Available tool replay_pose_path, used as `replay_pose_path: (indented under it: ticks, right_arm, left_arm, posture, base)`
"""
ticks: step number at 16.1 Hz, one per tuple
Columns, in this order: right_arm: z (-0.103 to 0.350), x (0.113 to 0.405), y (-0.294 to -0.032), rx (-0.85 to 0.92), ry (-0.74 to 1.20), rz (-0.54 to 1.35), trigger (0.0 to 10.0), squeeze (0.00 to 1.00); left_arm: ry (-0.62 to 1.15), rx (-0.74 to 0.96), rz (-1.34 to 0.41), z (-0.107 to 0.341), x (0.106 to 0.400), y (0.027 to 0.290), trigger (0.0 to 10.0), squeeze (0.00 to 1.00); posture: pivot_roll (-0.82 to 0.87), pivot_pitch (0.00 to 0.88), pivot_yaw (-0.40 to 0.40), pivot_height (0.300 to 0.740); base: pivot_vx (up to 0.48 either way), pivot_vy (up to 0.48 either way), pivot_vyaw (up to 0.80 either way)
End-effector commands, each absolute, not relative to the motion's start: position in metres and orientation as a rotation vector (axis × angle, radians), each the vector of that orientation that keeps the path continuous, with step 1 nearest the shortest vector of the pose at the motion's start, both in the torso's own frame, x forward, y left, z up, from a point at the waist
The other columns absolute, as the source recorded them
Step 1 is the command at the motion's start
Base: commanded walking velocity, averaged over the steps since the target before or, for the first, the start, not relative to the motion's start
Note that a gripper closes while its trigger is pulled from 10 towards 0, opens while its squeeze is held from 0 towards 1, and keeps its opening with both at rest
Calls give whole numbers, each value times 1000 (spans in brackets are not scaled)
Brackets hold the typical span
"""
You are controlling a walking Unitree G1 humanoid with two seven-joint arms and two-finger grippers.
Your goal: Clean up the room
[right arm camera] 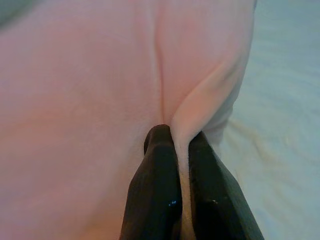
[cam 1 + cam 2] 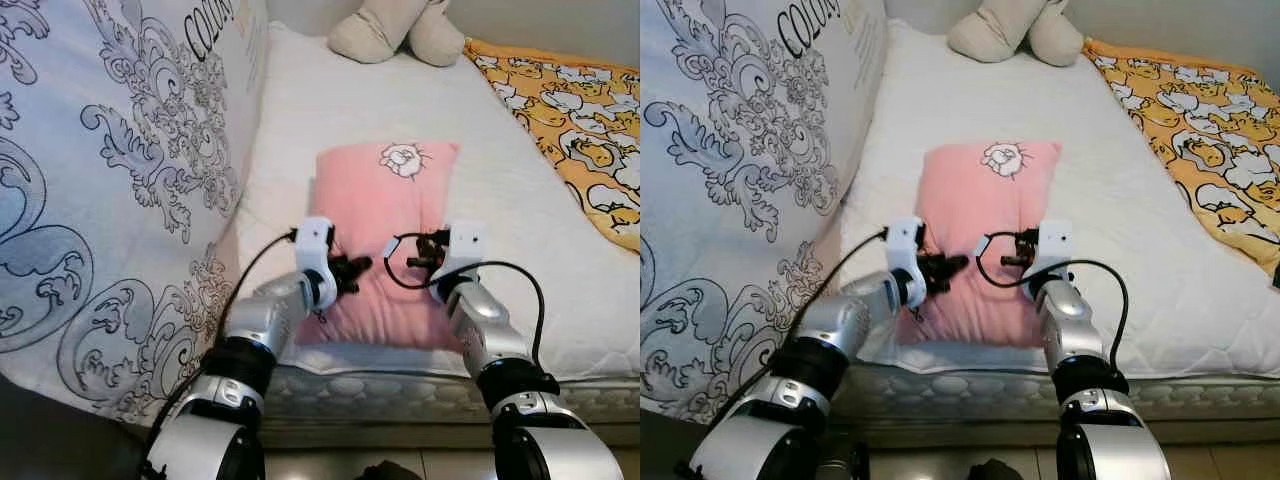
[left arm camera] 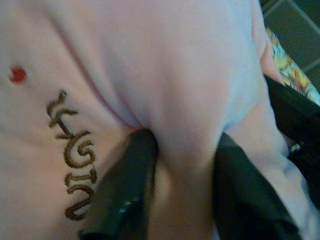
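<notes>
I have both sets of fingers on the soft pink fabric pillow with a small embroidered animal face [image 2: 385, 235], which lies on the white quilted mattress of the bed [image 2: 500, 200] close to its near edge and somewhat toward its left side. My left gripper [image 2: 352, 268] comes in from the pillow's left flank; in the left wrist view its two black fingers [image 3: 127, 192] straddle a thick ridge of pink cloth and press into it, beside some brown stitched lettering. My right gripper [image 2: 412, 252] reaches in from the pillow's right flank, and in the right wrist view its fingers [image 1: 159, 170] are nearly closed, with a thin fold of the cover squeezed between them. So each side is clamped on bunched fabric, not around the whole cushion, which is too plump to span.

I judge the two-sided hold suits a limp, bulky thing: pinching both flanks should keep it level and stop it drooping once it leaves the mattress. The thin fold on the right looks the weaker grip and could slip if I pull hard.

The large white cushion printed with grey scrollwork [image 2: 120, 190] leans along the bed's left edge, just beside my left arm, so I would lift with care there. At the bed's far edge sits a beige plush toy [image 2: 395, 30], and an orange cartoon-print blanket [image 2: 570, 120] covers the far right corner. For tidying, the pillow probably belongs at the far end.
</notes>
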State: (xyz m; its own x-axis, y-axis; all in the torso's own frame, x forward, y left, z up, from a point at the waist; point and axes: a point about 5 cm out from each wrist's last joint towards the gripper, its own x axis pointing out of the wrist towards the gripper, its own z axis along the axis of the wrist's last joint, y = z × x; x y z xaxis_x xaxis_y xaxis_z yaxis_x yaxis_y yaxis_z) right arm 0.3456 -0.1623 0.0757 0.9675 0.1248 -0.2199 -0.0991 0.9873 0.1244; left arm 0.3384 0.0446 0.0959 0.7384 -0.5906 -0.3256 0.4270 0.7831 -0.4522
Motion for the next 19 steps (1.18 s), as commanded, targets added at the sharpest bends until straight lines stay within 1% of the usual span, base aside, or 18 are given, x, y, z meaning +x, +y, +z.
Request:
replay_pose_path:
  ticks: [1,5,6,8,9,10,11,12,16,19]
  right_arm:
    - [101,358,-161,132,157,138,0,0]
    - [123,369,-158,137,95,162,0,0]
    - [126,371,-155,140,88,175,0,0]
    - [134,378,-146,120,74,214,0,0]
    - [140,381,-146,115,62,223,0,0]
    - [144,383,-149,118,55,217,0,0]
    - [143,382,-150,115,59,212,0,0]
    - [135,378,-154,109,79,199,0,0]
    - [103,360,-164,85,162,160,0,0]
    - [102,358,-166,89,162,155,0,0]
  left_arm:
    - [358,-391,-556,130,353,49,0,0]
    - [256,-405,-482,157,368,74,0,0]
    - [228,-403,-453,164,371,83,0,0]
    - [200,-389,-432,172,373,92,0,0]
    - [190,-378,-443,174,372,93,0,0]
    - [197,-320,-451,173,371,91,0,0]
    - [216,-298,-439,170,370,91,0,0]
    - [247,-279,-410,162,369,93,10000,0]
    - [291,-282,-372,150,366,97,10000,0]
    - [310,-275,-360,145,366,98,10000,0]
  posture:
    - [98,0,-81,697]
    - [105,0,-88,697]
    - [108,0,-87,697]
    - [118,0,-89,697]
    - [122,0,-92,697]
    - [128,0,-97,697]
    - [131,0,-99,697]
    - [131,0,-102,697]
    - [111,0,-100,697]
    - [101,0,-96,697]
  base:
    - [0,0,0]
    - [0,0,0]
    - [0,0,0]
    - [0,0,0]
    - [0,0,0]
    - [0,0,0]
    - [0,0,0]
    - [0,0,0]
    - [0,0,0]
    - [0,0,0]
